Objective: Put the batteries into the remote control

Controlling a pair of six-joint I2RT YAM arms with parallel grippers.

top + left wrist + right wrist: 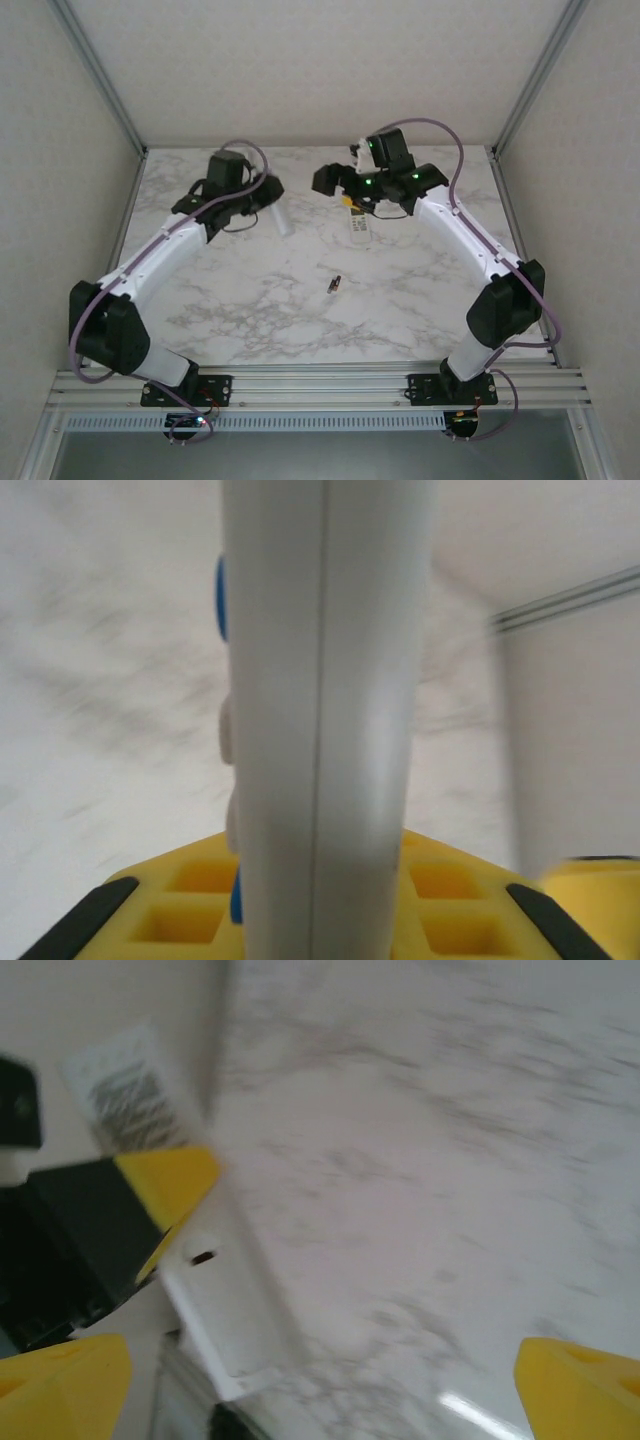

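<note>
One battery (334, 284) lies by itself on the marbled worktop (430, 300), dark with a reddish end and well apart from both arms. Beyond the battery and to its left, the left tool (262, 192) is clamped on the far end of a white remote (280, 217), whose free end slants back toward the battery. From the left wrist we see that remote edge-on, standing straight up between the yellow fingers (190, 905), with blue and pale buttons bulging along its left edge.

Beyond the battery and a little to its right, a second remote (361, 227) lies flat on the worktop. The right tool (351, 202) hangs at that remote's far end, jaws spread wide and holding nothing. From the right wrist its yellow fingertips (65, 1385) sit at the two lower corners with bare marble between them. In that same view a white body with a small dark slot lies just beside the left fingertip. We take it to be the second remote, though the blur keeps us from being sure. The two remotes are near each other but apart, and both lie farther from the arm bases than the battery does.
</note>
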